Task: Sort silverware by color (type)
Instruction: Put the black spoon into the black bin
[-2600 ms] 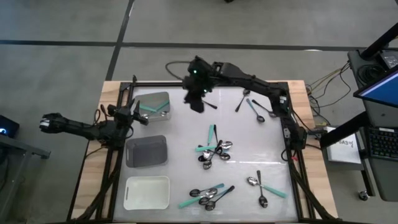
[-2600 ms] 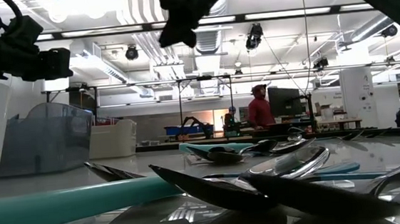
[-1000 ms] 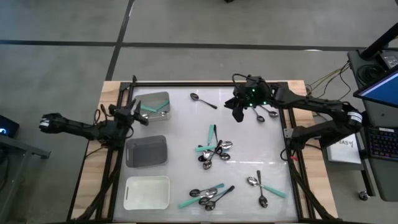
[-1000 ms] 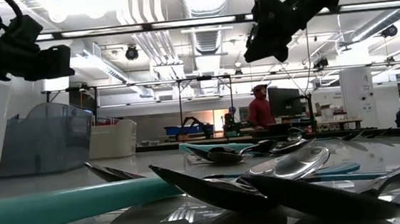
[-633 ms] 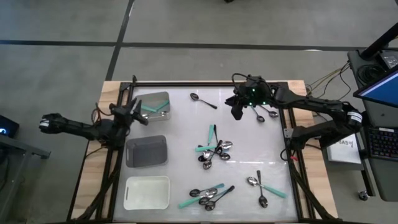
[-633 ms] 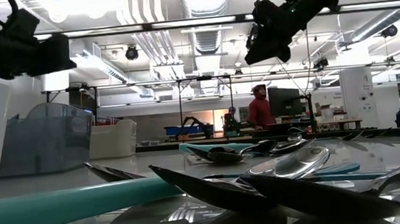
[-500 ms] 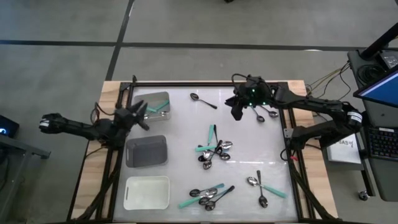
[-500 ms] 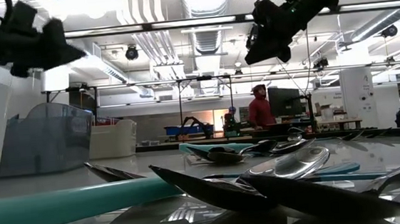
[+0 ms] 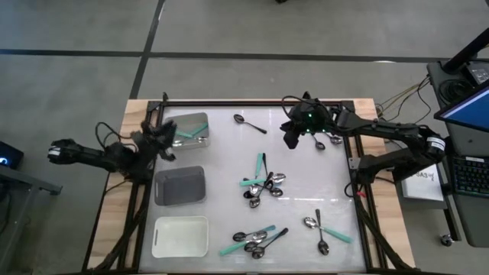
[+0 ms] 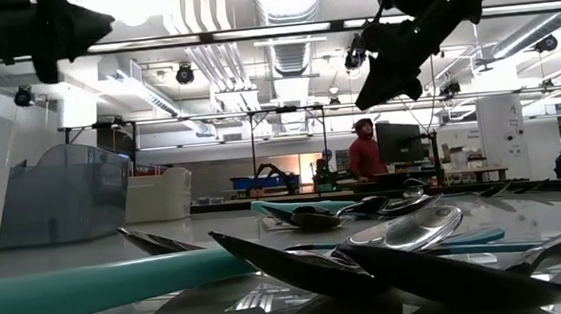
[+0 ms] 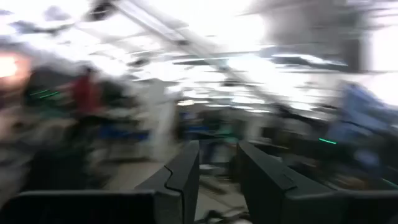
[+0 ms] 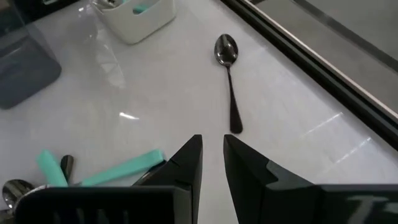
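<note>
Spoons lie in loose groups on the white table: a crossed heap (image 9: 263,183) in the middle, another (image 9: 256,241) near the front, a few (image 9: 325,228) front right and some (image 9: 319,137) far right. One black spoon (image 9: 249,124) (image 12: 229,81) lies alone near the far edge. My right gripper (image 9: 291,135) (image 12: 212,149) hovers between that spoon and the far-right group, fingers a narrow gap apart, holding nothing. My left gripper (image 9: 158,142) (image 11: 217,162) is raised beside the far-left tray (image 9: 200,119), open and empty.
Three trays stand in a column on the left: the far one holds two teal-handled spoons (image 9: 183,135), then a grey tray (image 9: 180,186) and a white tray (image 9: 180,236). A black frame (image 9: 252,102) edges the table. A person (image 10: 365,155) stands in the room beyond.
My left gripper has swung upward and turned beside the far-left tray; it now points level into the room, and its view is smeared by motion. My right gripper has moved from the far middle to the far right of the table, and lower. No spoon has moved.
</note>
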Controlling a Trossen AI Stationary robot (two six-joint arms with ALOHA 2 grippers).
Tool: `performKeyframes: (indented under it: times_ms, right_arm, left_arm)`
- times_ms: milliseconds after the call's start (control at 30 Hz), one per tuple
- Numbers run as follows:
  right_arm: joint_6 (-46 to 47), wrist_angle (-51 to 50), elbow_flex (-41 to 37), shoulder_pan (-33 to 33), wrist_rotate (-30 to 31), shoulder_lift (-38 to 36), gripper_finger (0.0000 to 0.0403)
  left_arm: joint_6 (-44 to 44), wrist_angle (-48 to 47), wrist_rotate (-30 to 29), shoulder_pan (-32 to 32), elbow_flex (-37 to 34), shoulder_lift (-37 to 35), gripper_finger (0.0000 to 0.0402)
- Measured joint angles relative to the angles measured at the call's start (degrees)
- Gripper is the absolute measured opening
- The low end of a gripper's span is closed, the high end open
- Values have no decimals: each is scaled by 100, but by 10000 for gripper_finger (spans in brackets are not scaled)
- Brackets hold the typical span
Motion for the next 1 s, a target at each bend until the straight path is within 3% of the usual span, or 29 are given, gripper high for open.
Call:
performKeyframes:
  times_ms: [67, 200, 333, 567, 733, 800, 933, 1000]
  right_arm:
    - [2, 14, -2, 0, 34, 0, 56]
    - [10, 15, -2, 0, 106, 0, 56]
    - [12, 14, -2, 0, 128, 0, 56]
    - [-35, -102, -9, 0, 148, -80, 54]
    - [-77, -240, -9, 0, 522, -346, 54]
    - [-79, -311, -9, 0, 758, -460, 54]
    - [-97, -430, -9, 0, 1165, -674, 54]
    - [-156, -487, -9, 0, 1182, -747, 54]
  left_arm:
    - [-157, -30, -584, 0, 45, 21, 90]
    - [-388, -43, -718, 0, 89, 59, 90]
    - [-1094, -80, -378, 0, 138, 149, 90]
    - [-2013, -357, 839, -2, 383, 517, 90]
    - [-2541, -834, 904, -2, 669, 999, 90]
    - [-2691, -852, 849, 2, 791, 1228, 90]
    - [-2606, -857, -10, 10, 1083, 1665, 90]
    - [-2632, -848, -60, 15, 1221, 1912, 90]
